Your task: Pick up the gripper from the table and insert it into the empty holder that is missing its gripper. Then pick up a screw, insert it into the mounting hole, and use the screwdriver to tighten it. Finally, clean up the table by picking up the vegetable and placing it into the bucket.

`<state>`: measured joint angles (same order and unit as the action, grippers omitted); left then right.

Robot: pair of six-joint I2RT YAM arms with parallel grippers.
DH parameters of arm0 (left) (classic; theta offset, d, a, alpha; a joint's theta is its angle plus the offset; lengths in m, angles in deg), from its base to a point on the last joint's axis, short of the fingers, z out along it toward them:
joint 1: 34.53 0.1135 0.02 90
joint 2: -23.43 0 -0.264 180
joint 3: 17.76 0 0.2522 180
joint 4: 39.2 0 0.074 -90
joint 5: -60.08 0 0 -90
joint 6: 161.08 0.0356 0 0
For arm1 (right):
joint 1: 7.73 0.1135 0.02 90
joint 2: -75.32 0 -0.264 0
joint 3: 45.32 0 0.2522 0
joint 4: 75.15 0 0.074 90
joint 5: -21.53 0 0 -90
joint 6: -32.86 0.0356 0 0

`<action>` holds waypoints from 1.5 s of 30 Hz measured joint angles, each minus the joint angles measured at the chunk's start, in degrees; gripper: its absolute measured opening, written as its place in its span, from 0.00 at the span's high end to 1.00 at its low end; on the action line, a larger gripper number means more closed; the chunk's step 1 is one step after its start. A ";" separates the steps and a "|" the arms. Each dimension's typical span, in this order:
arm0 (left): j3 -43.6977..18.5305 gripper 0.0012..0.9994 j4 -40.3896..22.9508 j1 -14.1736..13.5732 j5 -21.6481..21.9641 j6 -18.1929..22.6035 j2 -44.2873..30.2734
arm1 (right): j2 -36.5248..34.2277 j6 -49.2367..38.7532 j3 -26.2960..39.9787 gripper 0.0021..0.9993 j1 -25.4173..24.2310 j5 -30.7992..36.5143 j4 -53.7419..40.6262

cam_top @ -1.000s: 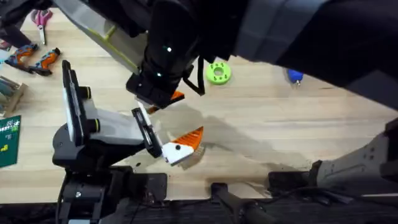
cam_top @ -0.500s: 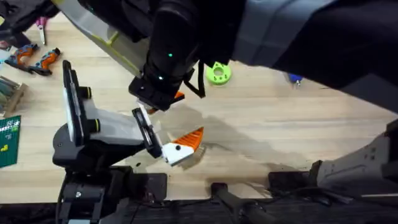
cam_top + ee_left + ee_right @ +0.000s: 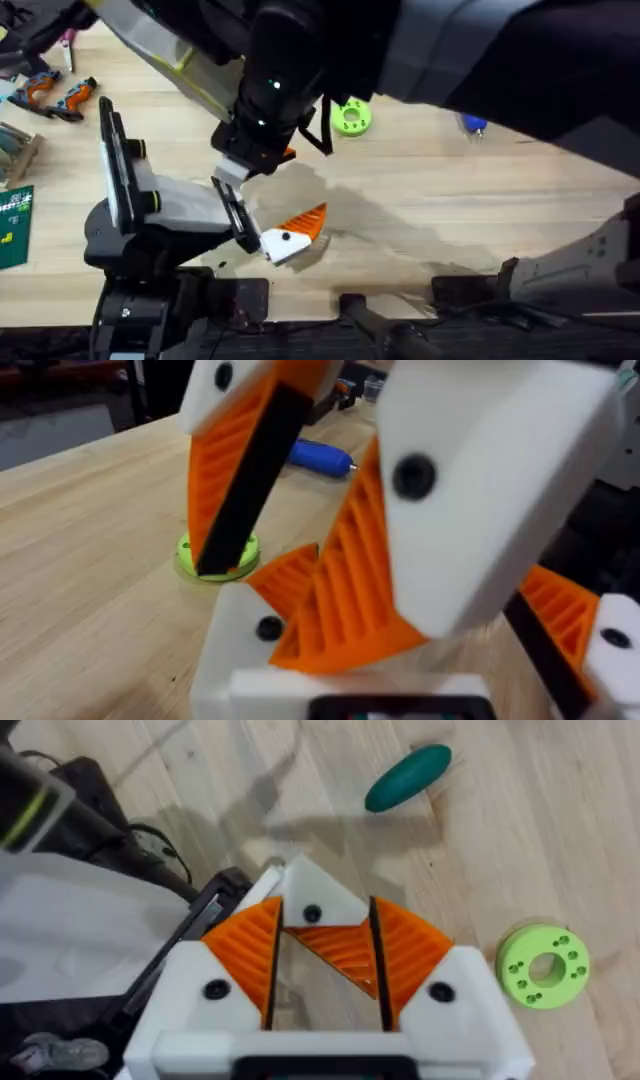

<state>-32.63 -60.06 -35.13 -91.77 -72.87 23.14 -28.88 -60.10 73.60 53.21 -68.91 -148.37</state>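
Right arm has crept slightly right and up since a second ago; little else differs. Right gripper [image 3: 328, 955] is clamped on the orange gripper [image 3: 340, 952], held over the holder [image 3: 305, 892] at the fixture's empty slot. Left gripper [image 3: 300, 575]: jaws parted, holding nothing. Step in hand looks like insertion; next move needs wedge aligned with the mount (tight fit, likely). Vegetable [image 3: 408, 777] lies on bare wood table [image 3: 450, 200], screwdriver [image 3: 320, 456] beyond.

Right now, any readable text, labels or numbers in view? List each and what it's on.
No text can be read.
Green board at the table's left edge: pale markings, too small to read.
Blue screwdriver: no label legible.
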 joint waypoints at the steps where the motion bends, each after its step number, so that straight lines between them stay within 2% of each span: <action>1: 0.00 0.01 0.00 0.00 0.04 0.01 0.00 | 0.00 -0.02 0.00 0.49 -0.09 0.01 0.17; 5: 0.00 0.01 0.02 0.00 -0.04 0.04 0.00 | 0.47 0.00 0.04 0.43 -0.88 -0.45 0.72; 8: 0.00 0.01 0.02 -0.02 -0.06 0.04 -0.02 | 1.51 -0.02 0.85 0.34 -2.05 -0.77 0.70; 11: 0.00 0.01 0.02 0.00 -0.07 0.04 -0.02 | 3.67 -0.08 2.42 0.23 -4.40 -0.90 0.66; 16: 0.00 0.01 0.02 -0.02 -0.07 0.04 -0.02 | 9.25 -0.52 3.40 0.17 -10.06 -0.92 0.56; 17: 0.00 0.01 0.00 0.00 -0.07 0.04 -0.02 | 12.72 -0.52 3.48 0.16 -14.56 -0.91 0.52; 24: 0.00 0.01 0.02 -0.01 -0.07 0.04 -0.01 | 19.26 -0.55 3.73 0.15 -26.48 -0.90 -2.09; 31: 0.00 0.01 0.02 -0.01 -0.07 0.04 -0.01 | 20.76 -0.96 3.85 0.15 -38.93 -0.90 -8.02; 35: 0.00 0.01 0.02 -0.01 -0.07 0.05 0.00 | 20.76 -1.15 3.85 0.15 -44.14 -0.90 -11.03; 36: 0.00 0.23 0.01 -0.02 -0.07 0.03 -0.01 | 20.76 -1.18 3.85 0.15 -46.71 -0.90 -13.08; 40: 0.00 0.88 0.00 0.00 -0.07 0.08 0.00 | 20.76 -1.36 3.85 0.15 -48.22 -0.90 -14.57; 41: 0.00 0.96 0.02 0.00 -0.05 0.35 0.00 | 20.76 -1.36 3.85 0.15 -48.42 -0.90 -14.88; 42: 0.00 0.99 0.02 0.00 -0.07 0.29 0.00 | 20.78 -1.36 3.85 0.15 -48.56 -0.89 -15.26; 45: 0.00 1.00 0.02 0.00 -0.07 0.29 -0.01 | 20.79 -1.36 3.74 0.15 -49.18 -0.82 -16.13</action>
<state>-32.63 -60.04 -35.13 -91.83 -72.59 23.13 -8.10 -61.46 77.34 4.03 -69.73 -164.50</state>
